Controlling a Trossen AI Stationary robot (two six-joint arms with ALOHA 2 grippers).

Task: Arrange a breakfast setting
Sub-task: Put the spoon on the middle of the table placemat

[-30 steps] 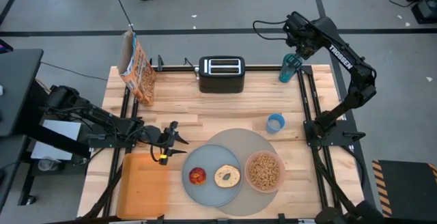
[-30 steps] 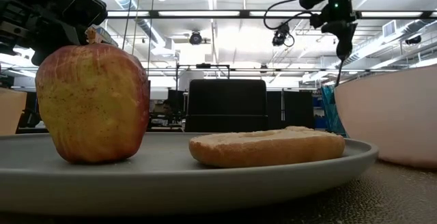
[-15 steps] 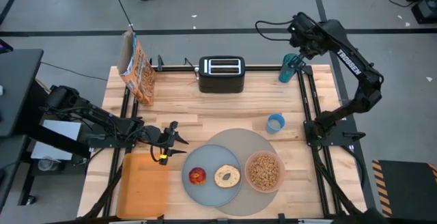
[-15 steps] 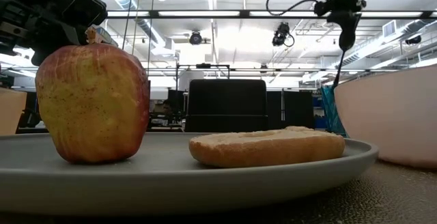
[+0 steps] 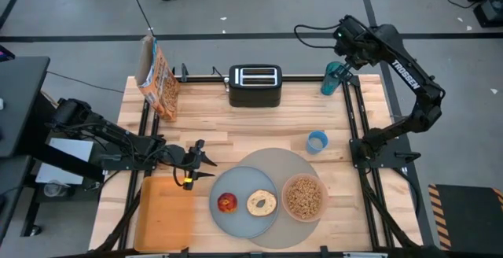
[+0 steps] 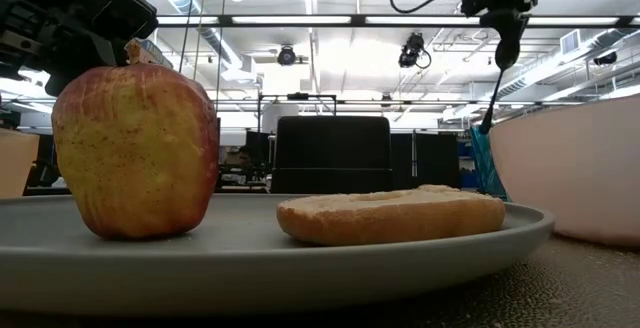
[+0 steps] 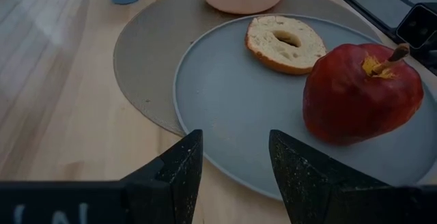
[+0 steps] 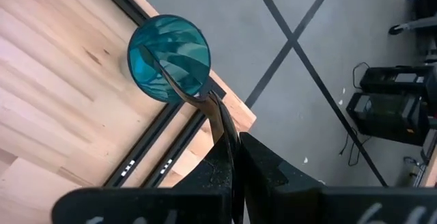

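Observation:
A grey plate [image 5: 240, 219] lies on the round placemat [image 5: 271, 160] and bears a red apple [image 5: 228, 203] and a bagel half [image 5: 261, 204]. A pink bowl [image 5: 303, 197] of brown cereal stands on the mat's right side. My left gripper [image 5: 207, 164] is open and empty just left of the plate; it also shows in its wrist view [image 7: 235, 156]. My right gripper [image 5: 343, 47] is high over the table's far right corner, shut on a metal spoon [image 6: 495, 83] that hangs above a teal cup [image 5: 334, 78]. My right gripper pinches the spoon's handle near its upper end [image 8: 217, 118] between its two fingers, from above, pointing down. The spoon hangs below the fingers, slightly tilted. Its bowl end [image 8: 145, 61] is at the teal cup's mouth; whether it is inside or clear, I cannot tell.
A black toaster [image 5: 255, 85] stands at the far edge and a cereal box [image 5: 159, 77] at the far left. A small blue cup [image 5: 317, 141] is right of centre. An orange board [image 5: 165, 215] lies at the near left. Bare wood lies between the toaster and the mat.
My right gripper has gone up and a little toward the table's right edge over the teal cup, still shut on the spoon, which has risen with it and hangs below.

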